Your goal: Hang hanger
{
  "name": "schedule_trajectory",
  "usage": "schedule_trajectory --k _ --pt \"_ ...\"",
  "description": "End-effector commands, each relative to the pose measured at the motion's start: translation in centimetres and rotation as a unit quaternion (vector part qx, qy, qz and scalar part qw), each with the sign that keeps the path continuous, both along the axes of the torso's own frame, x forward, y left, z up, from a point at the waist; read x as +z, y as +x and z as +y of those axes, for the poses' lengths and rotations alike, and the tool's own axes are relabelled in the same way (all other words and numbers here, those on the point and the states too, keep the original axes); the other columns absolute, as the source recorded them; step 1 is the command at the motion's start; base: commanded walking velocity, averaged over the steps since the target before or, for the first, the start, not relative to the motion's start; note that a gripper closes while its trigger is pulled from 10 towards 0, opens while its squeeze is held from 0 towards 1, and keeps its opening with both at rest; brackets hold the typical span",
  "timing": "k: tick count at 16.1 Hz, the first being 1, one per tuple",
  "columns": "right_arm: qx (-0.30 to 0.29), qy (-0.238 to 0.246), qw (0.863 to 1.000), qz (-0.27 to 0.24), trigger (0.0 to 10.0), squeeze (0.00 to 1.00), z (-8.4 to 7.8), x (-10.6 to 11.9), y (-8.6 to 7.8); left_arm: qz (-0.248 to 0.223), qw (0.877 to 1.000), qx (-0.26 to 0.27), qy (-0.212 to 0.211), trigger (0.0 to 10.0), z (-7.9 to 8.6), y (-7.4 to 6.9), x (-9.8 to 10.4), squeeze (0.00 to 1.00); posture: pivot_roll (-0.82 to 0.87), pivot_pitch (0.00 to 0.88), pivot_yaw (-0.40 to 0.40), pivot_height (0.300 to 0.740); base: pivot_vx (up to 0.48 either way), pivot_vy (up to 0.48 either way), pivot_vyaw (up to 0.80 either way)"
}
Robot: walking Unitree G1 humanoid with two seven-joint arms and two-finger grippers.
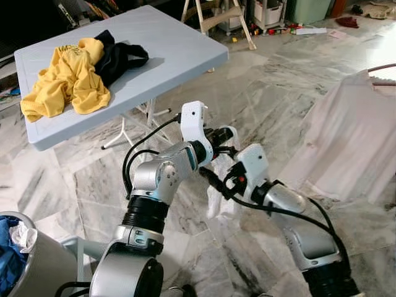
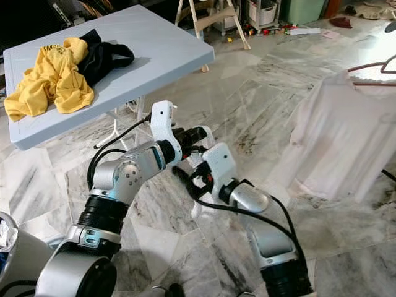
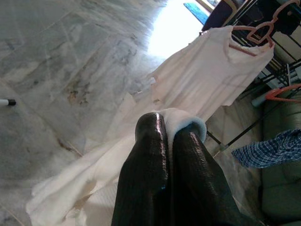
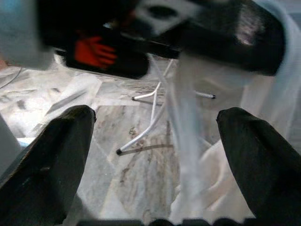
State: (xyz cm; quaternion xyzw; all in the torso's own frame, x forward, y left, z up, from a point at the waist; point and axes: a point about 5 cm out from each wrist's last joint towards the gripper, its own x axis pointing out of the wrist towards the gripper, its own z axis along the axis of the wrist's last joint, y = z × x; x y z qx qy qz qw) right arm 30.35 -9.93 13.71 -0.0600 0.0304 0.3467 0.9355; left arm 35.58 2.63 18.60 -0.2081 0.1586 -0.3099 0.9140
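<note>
My left gripper pinches limp, light white cloth; right gripper spread; I'd grip the limp cloth.

A pale blue folding surface stands on the marble floor. A crumpled yellow shirt lies near its left end, with a black garment touching it just beside.

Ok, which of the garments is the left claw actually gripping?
The white garment hanging below the arms: the left claw is pinched on its edge. The other white shirt hangs on a hanger; the yellow one lies on the table.
</note>
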Motion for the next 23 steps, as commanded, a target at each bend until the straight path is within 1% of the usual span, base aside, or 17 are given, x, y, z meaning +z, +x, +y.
schedule_trajectory --k 1,4,6,7,8,12,16,19,22,23 --pt "-0.001 0.0 1.0 -0.007 10.0 0.0 0.1 0.2 0.3 -0.006 1.0 0.003 -0.002 10.0 0.2 0.0 0.3 0.0 -0.1 0.115 0.157 0.74 0.0 0.0 0.0" --pt "-0.002 0.0 1.0 -0.007 10.0 0.0 0.0 0.1 0.5 -0.008 1.0 -0.002 -0.002 10.0 0.0 -0.2 0.6 0.0 -0.1 0.108 0.161 0.74 0.0 0.0 0.0" --pt "0.0 0.013 1.0 0.0 10.0 0.0 0.4 0.0 0.6 -0.01 1.0 -0.007 -0.004 10.0 -0.3 -0.3 0.9 0.0 -0.1 0.104 0.163 0.74 0.0 0.0 0.0" --pt "0.006 0.019 1.0 0.002 0.6 0.0 0.8 -0.1 0.7 -0.012 1.0 -0.01 -0.007 10.0 -0.5 -0.4 1.1 0.0 -0.09 0.103 0.163 0.74 0.0 0.0 0.0" --pt "0.009 0.021 1.0 0.004 0.0 0.0 1.2 -0.2 0.8 -0.012 1.0 -0.013 -0.009 10.0 -0.8 -0.5 1.2 0.0 -0.09 0.102 0.16 0.74 0.0 0.0 0.0" --pt "0.008 0.019 1.0 0.006 0.0 0.0 1.5 -0.6 1.4 -0.014 1.0 -0.022 -0.012 10.0 -1.1 -1.0 1.5 0.0 -0.08 0.099 0.154 0.74 0.0 0.0 0.0" --pt "0.006 0.019 1.0 0.005 0.0 0.0 1.4 -0.6 1.5 -0.014 1.0 -0.022 -0.013 10.0 -1.1 -1.0 1.5 0.0 -0.08 0.098 0.153 0.74 0.0 0.0 0.0" --pt "-0.013 0.013 1.0 -0.006 0.0 0.0 0.5 -0.3 2.2 -0.011 0.999 -0.035 -0.01 10.0 -1.5 -1.5 1.2 0.0 -0.09 0.096 0.151 0.74 0.0 0.0 0.0" --pt "-0.02 0.011 1.0 -0.012 0.0 0.0 -0.1 -0.2 2.5 -0.007 1.0 -0.028 -0.001 10.0 -0.9 -1.3 0.8 0.0 -0.09 0.099 0.152 0.74 0.0 0.0 0.0" --pt "-0.022 0.012 1.0 -0.012 0.0 0.0 -0.2 -0.3 2.5 -0.012 1.0 -0.007 -0.001 10.0 -0.3 -0.8 0.9 0.0 -0.09 0.098 0.151 0.74 0.0 0.0 0.0"
